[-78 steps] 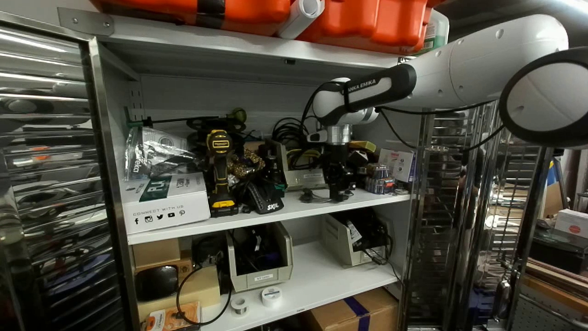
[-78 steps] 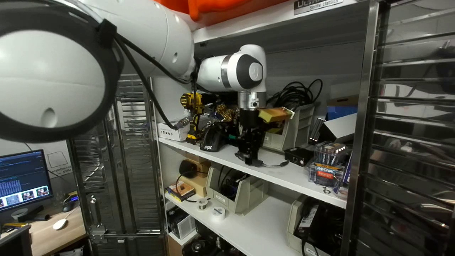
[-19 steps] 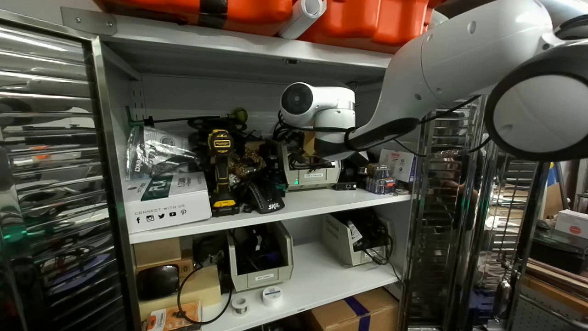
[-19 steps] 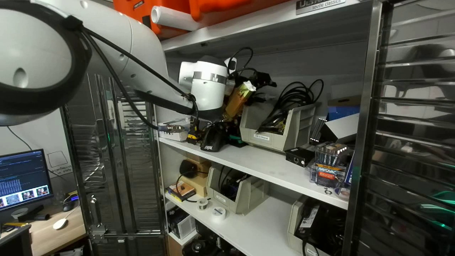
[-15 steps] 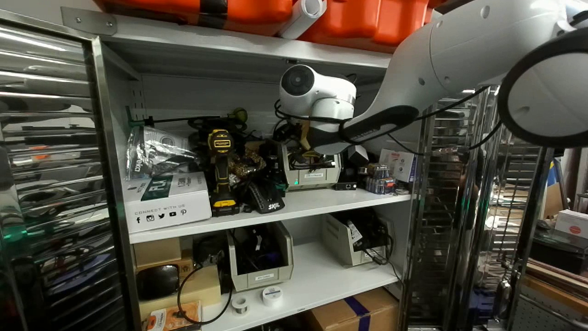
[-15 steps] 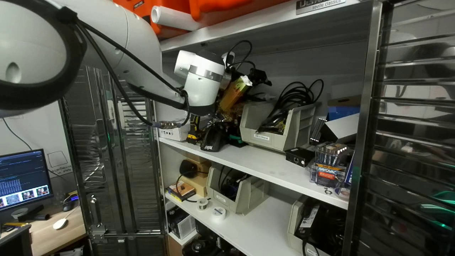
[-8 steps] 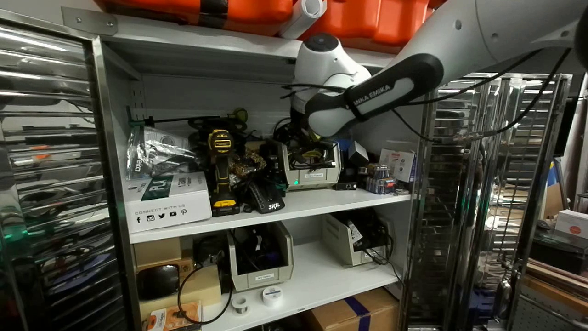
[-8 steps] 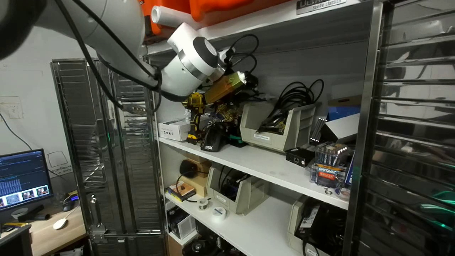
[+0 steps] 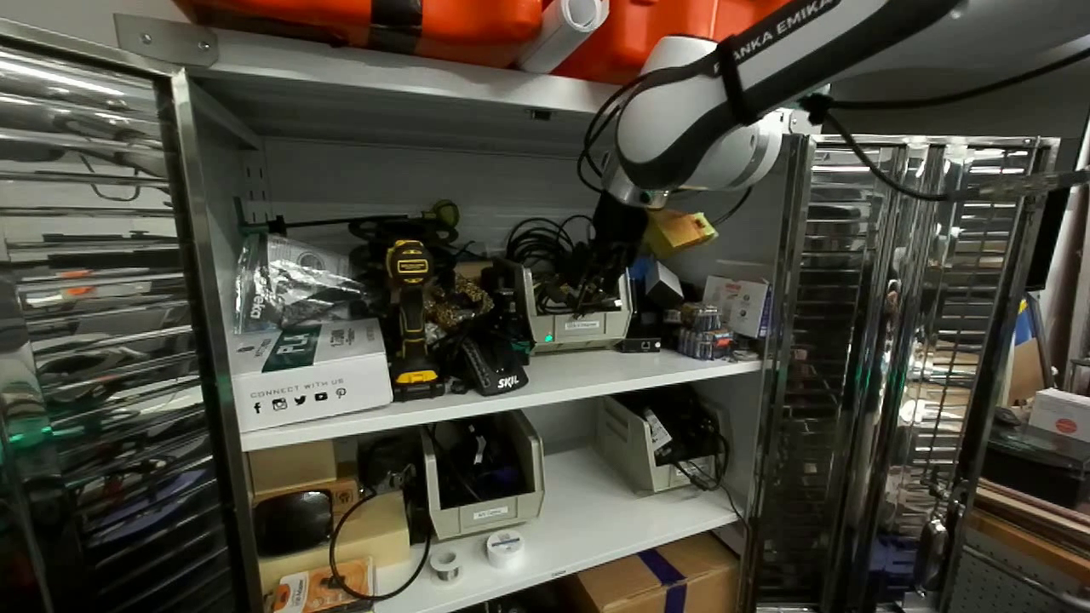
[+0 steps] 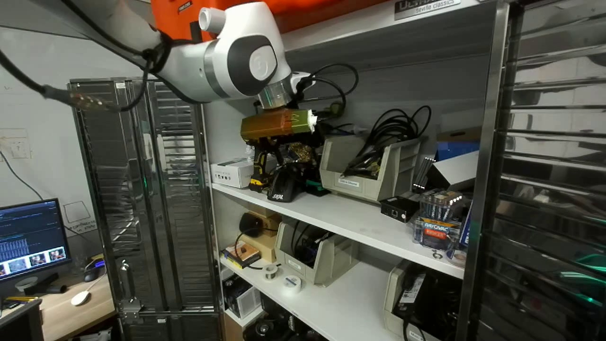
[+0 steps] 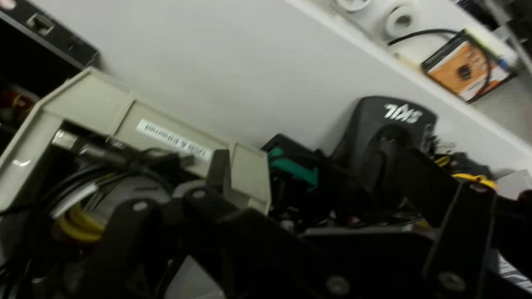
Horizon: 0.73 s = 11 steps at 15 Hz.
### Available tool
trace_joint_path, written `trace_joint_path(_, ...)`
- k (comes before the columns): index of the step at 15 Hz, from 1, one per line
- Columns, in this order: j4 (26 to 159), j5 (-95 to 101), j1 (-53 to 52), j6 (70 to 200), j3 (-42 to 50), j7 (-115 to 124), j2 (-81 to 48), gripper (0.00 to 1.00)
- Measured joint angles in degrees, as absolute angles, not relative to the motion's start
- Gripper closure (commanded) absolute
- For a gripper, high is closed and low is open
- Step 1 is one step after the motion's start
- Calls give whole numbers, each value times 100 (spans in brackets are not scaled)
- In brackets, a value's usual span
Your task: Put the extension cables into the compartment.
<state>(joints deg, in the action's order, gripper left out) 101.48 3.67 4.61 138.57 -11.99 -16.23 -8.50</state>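
Black coiled cords, the extension cables [image 10: 395, 124], rise out of a grey bin [image 10: 352, 184] labelled for USB and Ethernet. This bin stands on the white shelf board [image 10: 343, 214] of the upper bay, the compartment [image 9: 392, 174], against its pale back wall. In the wrist view my gripper [image 11: 324, 178] stands wide open, with nothing held between its fingers [image 11: 219, 170]. It points down; in an exterior view the gripper [image 9: 589, 294] overlaps the bin and its cords. I cannot tell whether it touches them. An orange-yellow block [image 10: 279, 124] on my wrist hides much of the gripper.
A yellow-and-black drill [image 9: 409, 315], a SKIL charger [image 10: 284, 182] and a white box [image 9: 311, 375] crowd the left of the upper shelf. A black network box [image 10: 398, 208] and a battery pack [image 10: 435, 222] stand right of the bin. Two more bins [image 10: 307, 270] stand below.
Within the last second my arm has lifted and my hand has turned downward. Five seconds ago the gripper was at the shelf board by a small dark cable; that cable no longer shows there.
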Motion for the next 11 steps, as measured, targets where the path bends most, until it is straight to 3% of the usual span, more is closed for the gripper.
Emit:
trace_joint_path(5, 10696, -1428, 680, 11706, -1053, -2809, 129, 0)
trace_joint_path(11, 10467, -1544, 534, 9197, -246, -2858, 703, 0)
